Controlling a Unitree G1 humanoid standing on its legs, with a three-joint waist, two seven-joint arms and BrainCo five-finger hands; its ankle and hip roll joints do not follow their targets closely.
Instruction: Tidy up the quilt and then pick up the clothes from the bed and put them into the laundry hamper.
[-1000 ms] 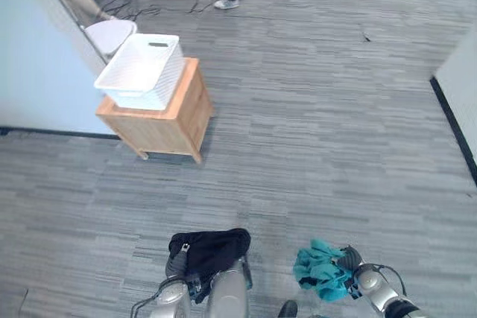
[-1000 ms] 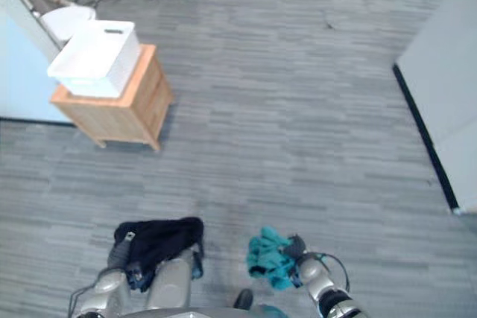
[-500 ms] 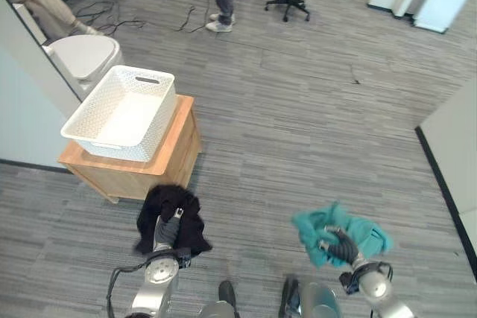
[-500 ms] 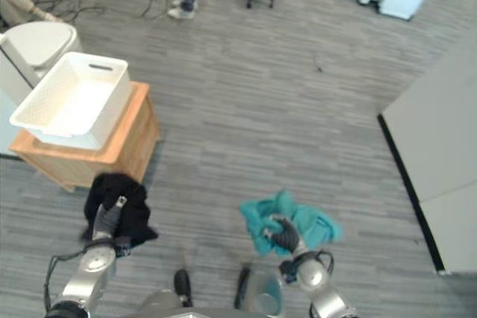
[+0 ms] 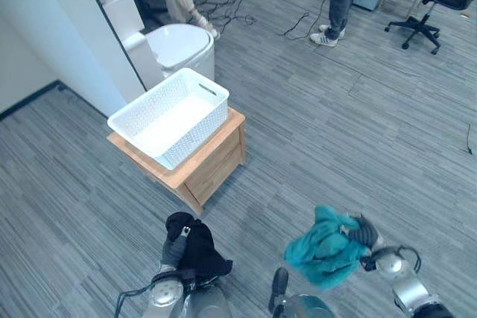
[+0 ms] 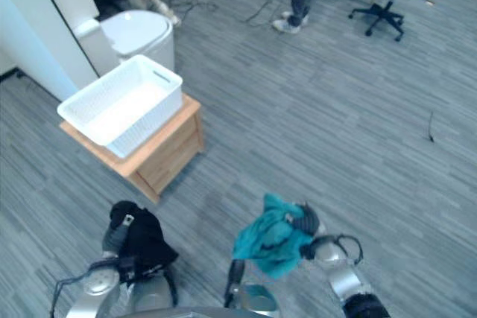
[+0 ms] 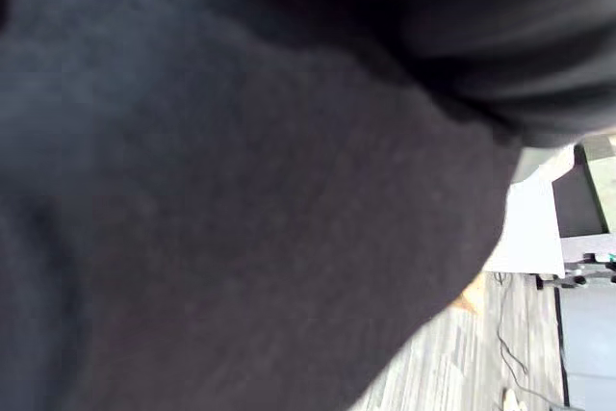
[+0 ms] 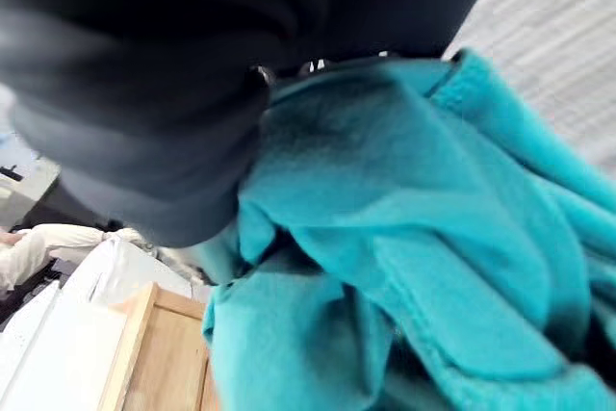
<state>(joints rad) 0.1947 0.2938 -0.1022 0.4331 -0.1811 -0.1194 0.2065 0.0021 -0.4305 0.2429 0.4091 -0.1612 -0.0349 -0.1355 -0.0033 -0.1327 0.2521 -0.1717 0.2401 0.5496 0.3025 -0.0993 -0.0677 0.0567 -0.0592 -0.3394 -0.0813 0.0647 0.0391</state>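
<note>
Over grey plank floor (image 5: 358, 132), left hand (image 5: 174, 249) grips black garment (image 5: 200, 251), right hand (image 5: 363, 233) clutches teal garment (image 5: 322, 247).

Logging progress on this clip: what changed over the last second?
The camera has swung, so the hamper on its wooden stand now sits nearer, ahead of the robot. Held as before: the left hand grips the black garment, the right hand the teal garment. Nothing has been dropped in yet.
</note>
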